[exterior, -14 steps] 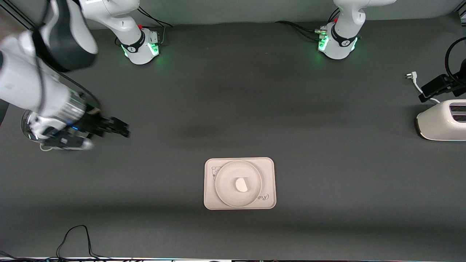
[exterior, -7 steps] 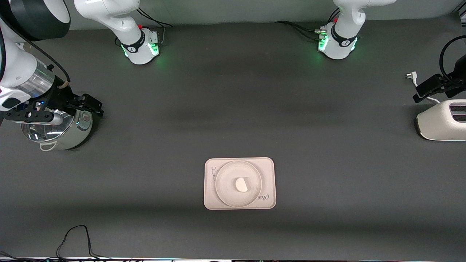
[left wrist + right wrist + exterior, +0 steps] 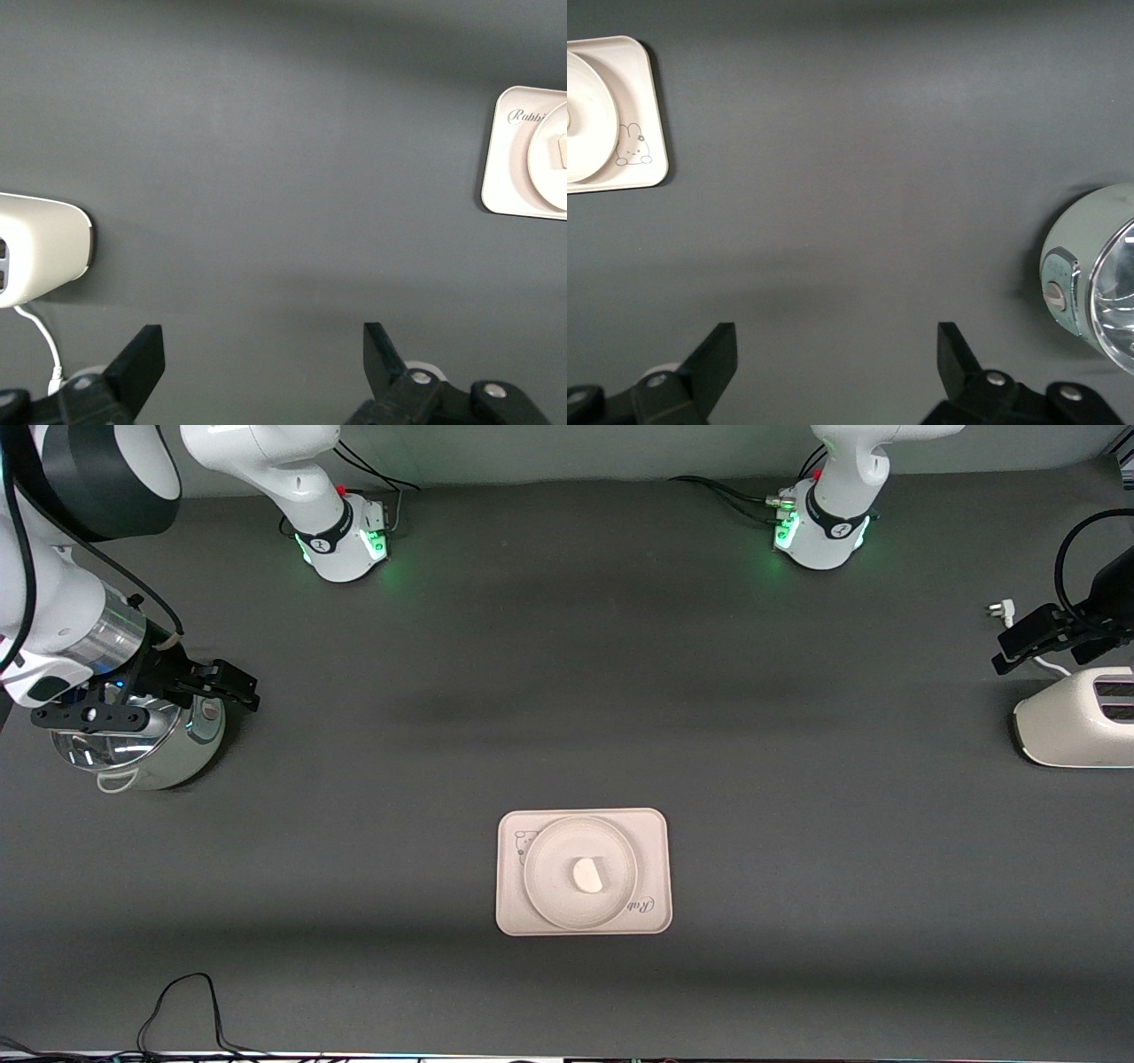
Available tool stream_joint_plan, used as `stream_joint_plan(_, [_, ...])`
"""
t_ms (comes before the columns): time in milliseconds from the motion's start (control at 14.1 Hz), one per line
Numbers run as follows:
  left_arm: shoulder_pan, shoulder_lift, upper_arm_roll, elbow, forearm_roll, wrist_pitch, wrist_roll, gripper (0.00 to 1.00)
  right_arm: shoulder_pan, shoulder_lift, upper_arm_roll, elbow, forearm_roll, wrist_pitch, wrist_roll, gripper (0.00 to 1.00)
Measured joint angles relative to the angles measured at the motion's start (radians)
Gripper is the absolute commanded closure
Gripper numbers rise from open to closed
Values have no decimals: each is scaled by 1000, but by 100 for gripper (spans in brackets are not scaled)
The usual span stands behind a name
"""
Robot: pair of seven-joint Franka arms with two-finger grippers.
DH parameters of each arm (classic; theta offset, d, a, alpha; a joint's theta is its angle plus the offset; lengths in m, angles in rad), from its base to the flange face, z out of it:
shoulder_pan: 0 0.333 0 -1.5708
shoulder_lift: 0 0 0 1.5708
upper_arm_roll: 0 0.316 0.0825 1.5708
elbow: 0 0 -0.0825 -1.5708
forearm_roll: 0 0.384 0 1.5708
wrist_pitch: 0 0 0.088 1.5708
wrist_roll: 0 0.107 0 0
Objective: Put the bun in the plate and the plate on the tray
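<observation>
Front view, lower centre: I log the bun (image 3: 586, 876) on the plate (image 3: 547, 895), plate on the tray (image 3: 514, 917) (stacked). Right gripper (image 3: 232, 685) over the pot (image 3: 142, 757), left gripper (image 3: 1028, 642) over the toaster (image 3: 1076, 731); both spread apart, empty.

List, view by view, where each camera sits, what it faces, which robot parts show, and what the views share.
Front view: high across the table, facing both bases; right pincer over the pot, left pincer above the toaster.
Left wrist view: looks down past its open fingers at toaster and tray.
Right wrist view: open fingers, pot, tray.
Shared: tray with plate.
</observation>
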Motion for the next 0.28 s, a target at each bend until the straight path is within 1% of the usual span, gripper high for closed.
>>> stream_joint_plan(142, [-1,0,-1,0,0,0,0,0,-10,0,2,0,0,0,-6,0])
stream_joint_plan(284, [-5,0,-2,0,0,0,1,0,-15,0,19,1,0,0,-6,0])
